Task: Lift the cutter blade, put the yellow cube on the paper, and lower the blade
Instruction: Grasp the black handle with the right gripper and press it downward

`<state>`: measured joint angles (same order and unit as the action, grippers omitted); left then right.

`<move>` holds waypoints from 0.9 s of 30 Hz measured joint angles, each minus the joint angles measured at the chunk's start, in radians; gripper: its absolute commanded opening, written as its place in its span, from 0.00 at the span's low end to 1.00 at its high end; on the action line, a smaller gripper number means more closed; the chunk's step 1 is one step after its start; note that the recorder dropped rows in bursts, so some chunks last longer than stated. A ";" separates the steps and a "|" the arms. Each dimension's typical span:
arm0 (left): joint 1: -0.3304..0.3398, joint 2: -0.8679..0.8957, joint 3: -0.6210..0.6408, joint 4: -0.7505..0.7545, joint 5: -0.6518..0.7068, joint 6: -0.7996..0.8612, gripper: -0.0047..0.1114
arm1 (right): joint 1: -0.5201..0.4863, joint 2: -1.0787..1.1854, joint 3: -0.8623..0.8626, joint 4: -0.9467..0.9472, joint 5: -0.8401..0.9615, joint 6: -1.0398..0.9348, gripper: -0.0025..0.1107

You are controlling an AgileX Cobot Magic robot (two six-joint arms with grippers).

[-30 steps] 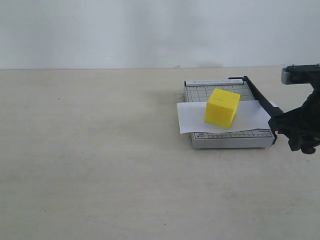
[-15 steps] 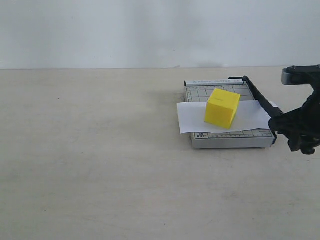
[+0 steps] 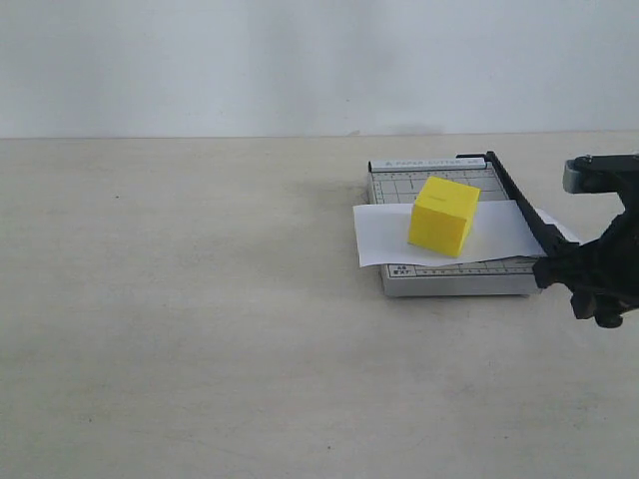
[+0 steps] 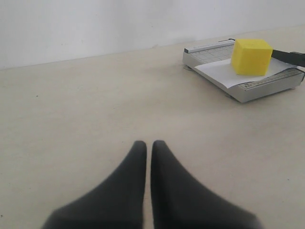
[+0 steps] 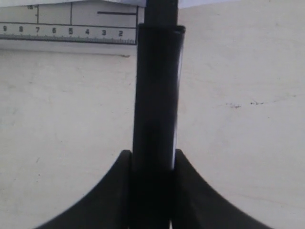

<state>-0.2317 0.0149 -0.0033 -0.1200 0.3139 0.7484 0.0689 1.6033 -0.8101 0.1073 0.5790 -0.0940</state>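
The yellow cube [image 3: 443, 216] rests on the white paper [image 3: 384, 239], which lies across the grey gridded cutter board [image 3: 454, 281]. Along the board's right edge the cutter blade [image 3: 519, 205] runs low, almost flat. My right gripper [image 3: 571, 269] is shut on its thick black handle [image 5: 157, 86], one finger on each side, at the board's near right corner. The board's ruler edge [image 5: 62, 36] shows just beyond the handle. My left gripper [image 4: 148, 144] is shut and empty, low over bare table, far from the cube [image 4: 251, 56] and board [image 4: 267, 86].
The beige tabletop [image 3: 200, 319] stretches wide to the left and front of the cutter board. A white wall [image 3: 300, 60] closes the back. The right arm's black body [image 3: 609, 230] hangs at the right border of the exterior view.
My right gripper has moved down and slightly toward the front with the handle, bringing the blade lower along the board's right edge. Cube and paper have stayed put.
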 measured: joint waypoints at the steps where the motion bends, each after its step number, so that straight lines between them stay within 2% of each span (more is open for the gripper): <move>1: 0.000 0.000 0.000 0.000 0.000 0.000 0.08 | 0.000 0.000 0.010 0.002 -0.011 0.000 0.02; 27: 0.000 0.000 0.000 0.000 0.000 0.000 0.08 | 0.000 -0.001 0.076 0.010 -0.121 -0.002 0.02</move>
<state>-0.2317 0.0149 -0.0033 -0.1200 0.3139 0.7484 0.0689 1.6018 -0.7342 0.1176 0.4576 -0.0958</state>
